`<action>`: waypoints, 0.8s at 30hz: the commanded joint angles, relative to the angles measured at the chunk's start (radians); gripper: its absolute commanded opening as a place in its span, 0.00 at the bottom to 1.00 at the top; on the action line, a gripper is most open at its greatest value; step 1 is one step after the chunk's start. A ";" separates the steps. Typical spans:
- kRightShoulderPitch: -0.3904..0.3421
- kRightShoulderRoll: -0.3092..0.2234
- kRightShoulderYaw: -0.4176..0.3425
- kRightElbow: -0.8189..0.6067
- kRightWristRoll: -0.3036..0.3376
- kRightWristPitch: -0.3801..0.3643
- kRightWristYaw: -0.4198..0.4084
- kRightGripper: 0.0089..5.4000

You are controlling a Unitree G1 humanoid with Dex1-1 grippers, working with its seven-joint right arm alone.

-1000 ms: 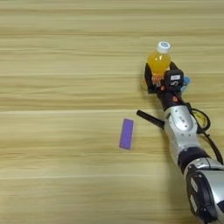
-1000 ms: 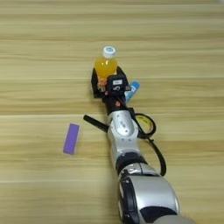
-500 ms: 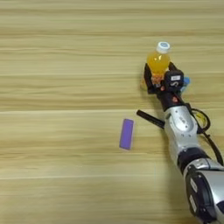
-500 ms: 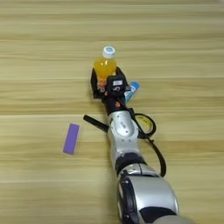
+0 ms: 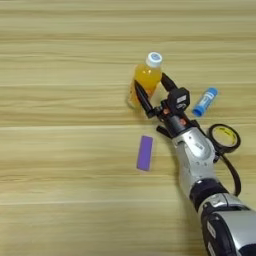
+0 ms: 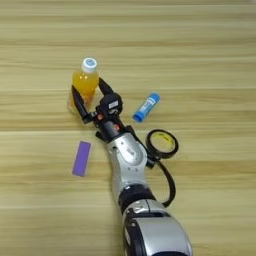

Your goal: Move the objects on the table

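Left eye view shows the right gripper (image 5: 153,91) with its two black fingers closed on both sides of the orange-drink bottle (image 5: 146,78). This bottle is held upright just off the table (image 5: 60,150), directly between them.

Setting undetermined: only a broad light wooden plank-grain table top (image 5: 60,60) fills view; likely a test bench.
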State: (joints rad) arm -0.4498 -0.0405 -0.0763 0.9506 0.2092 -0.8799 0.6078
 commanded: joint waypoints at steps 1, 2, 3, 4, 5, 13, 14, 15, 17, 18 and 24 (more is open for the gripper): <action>-0.011 0.014 0.070 -0.124 0.029 0.026 0.141 0.63; -0.002 0.015 0.083 -0.128 0.024 0.032 0.162 0.63; 0.004 0.015 0.093 -0.130 0.019 0.039 0.177 0.63; 0.008 0.015 0.099 -0.130 0.015 0.044 0.187 0.63; 0.010 0.015 0.103 -0.129 0.012 0.048 0.194 0.63; 0.025 0.012 0.124 -0.137 -0.001 0.078 0.227 0.62; 0.025 0.011 0.124 -0.138 -0.002 0.081 0.226 0.62; 0.025 0.011 0.124 -0.138 -0.004 0.083 0.226 0.60; 0.025 0.011 0.124 -0.137 -0.008 0.086 0.225 0.57; 0.025 0.011 0.124 -0.137 -0.009 0.088 0.226 0.56; 0.025 0.012 0.124 -0.135 -0.018 0.094 0.224 0.53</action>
State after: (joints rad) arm -0.3666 -0.0276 0.0504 0.8698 0.1926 -0.7947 0.8562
